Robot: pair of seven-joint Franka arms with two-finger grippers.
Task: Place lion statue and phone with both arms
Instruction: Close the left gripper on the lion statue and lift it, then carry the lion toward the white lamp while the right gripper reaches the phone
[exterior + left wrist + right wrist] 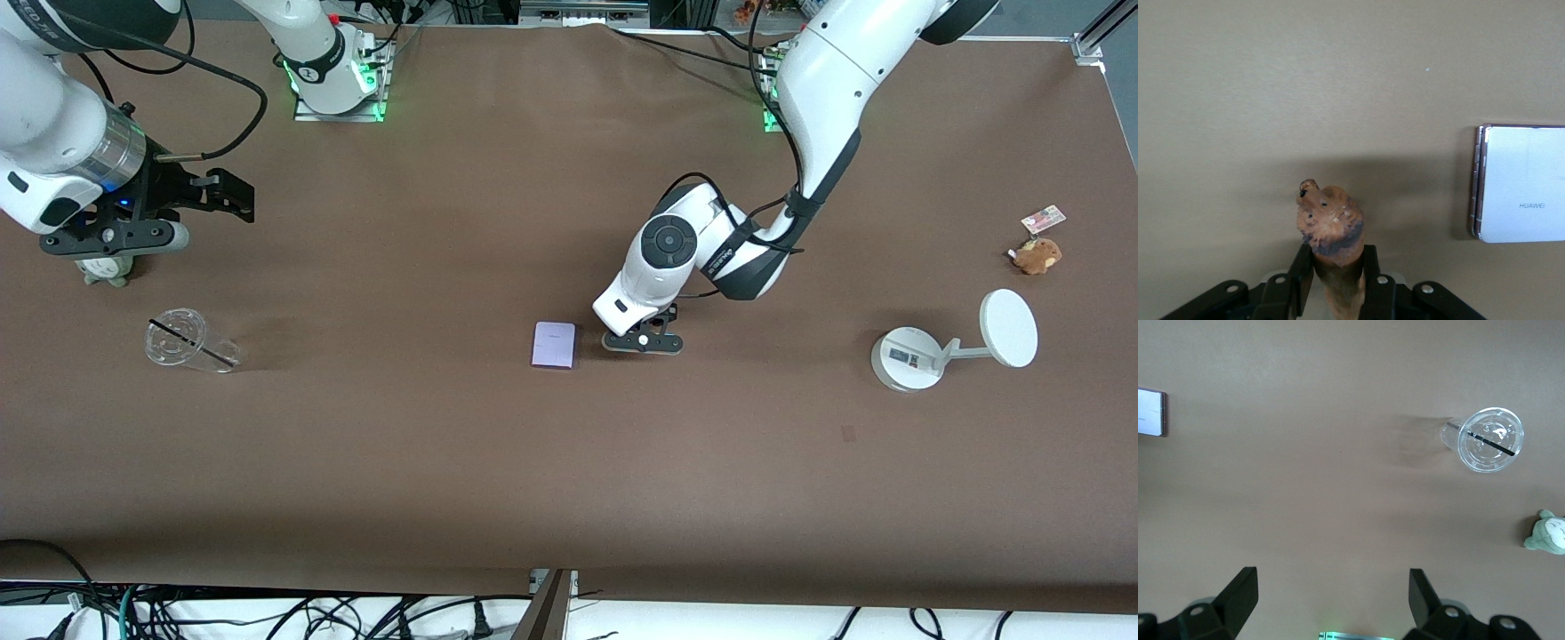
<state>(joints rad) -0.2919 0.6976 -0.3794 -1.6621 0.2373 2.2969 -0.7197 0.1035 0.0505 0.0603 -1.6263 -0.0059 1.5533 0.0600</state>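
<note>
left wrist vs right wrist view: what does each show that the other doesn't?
Only the left wrist view shows the lion statue, clamped between the left gripper fingers, mane end out, with the phone's brand marking readable. Only the right wrist view shows the clear plastic cup with a dark straw across its lid, a pale green plush, and the right gripper with fingers spread wide, holding nothing. Both show the brown table and the phone lying flat; in the right wrist view only one end of it shows.
</note>
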